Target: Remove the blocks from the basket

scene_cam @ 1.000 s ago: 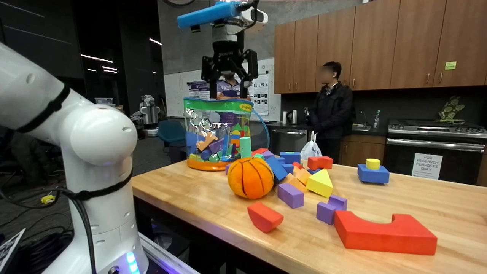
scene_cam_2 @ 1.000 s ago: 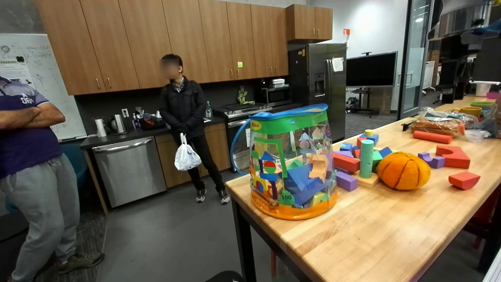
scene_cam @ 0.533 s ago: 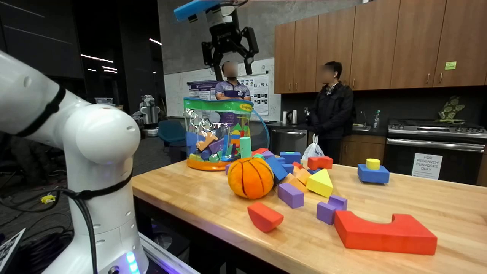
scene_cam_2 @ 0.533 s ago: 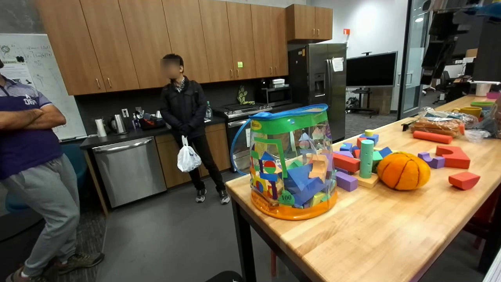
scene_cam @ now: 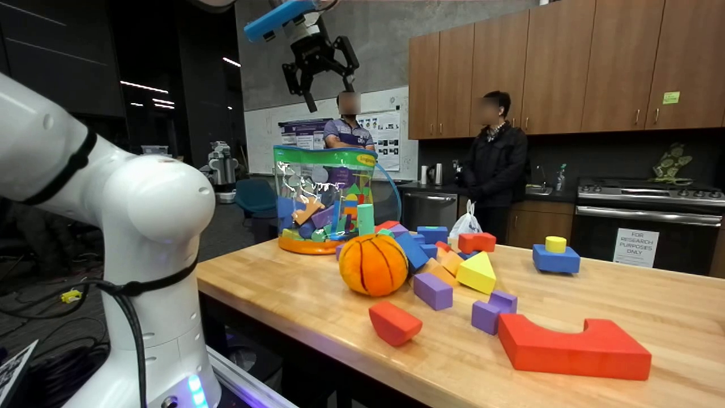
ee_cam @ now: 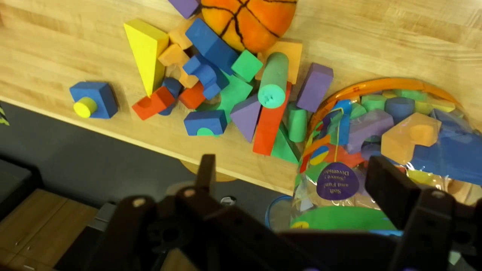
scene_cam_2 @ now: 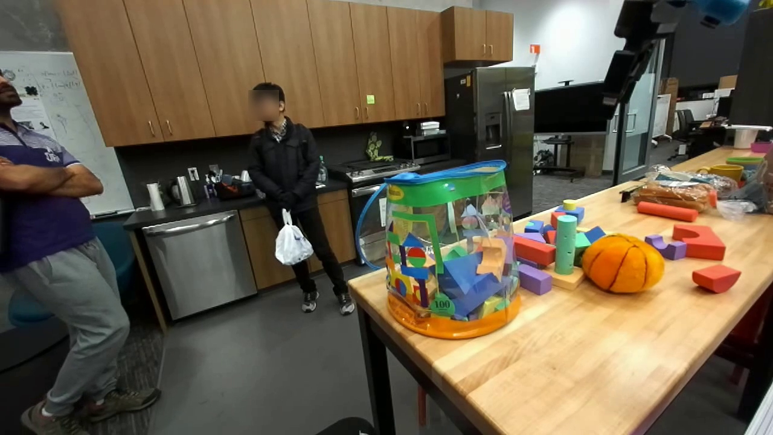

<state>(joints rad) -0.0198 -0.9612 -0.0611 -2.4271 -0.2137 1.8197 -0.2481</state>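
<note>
The basket [scene_cam: 320,156] is a clear bag with a green band, blue rim and orange base. It stands upright at the table end, also in an exterior view [scene_cam_2: 450,190] and the wrist view [ee_cam: 342,218]. Blocks lie inside its lower part, including an orange block [ee_cam: 408,137] and blue blocks [scene_cam_2: 474,290]. Other blocks lie outside in a pile, such as a yellow triangle [scene_cam: 477,273], a teal cylinder [scene_cam_2: 565,244] and a red arch [scene_cam: 578,348]. My gripper [scene_cam: 331,98] is open, empty and tilted, raised above the basket's height; its spread fingers show in the wrist view [ee_cam: 292,163].
An orange basketball [scene_cam: 374,264] sits beside the pile on the wooden table [scene_cam_2: 561,368]. Wrapped food packages [scene_cam_2: 676,193] lie farther along the table. Two people stand behind the table, one in a dark jacket [scene_cam: 493,156], one in a purple shirt [scene_cam_2: 48,199].
My open gripper has risen from about the basket's rim height and tilted. It has shifted left in both exterior views. The basket and blocks stay in place.
</note>
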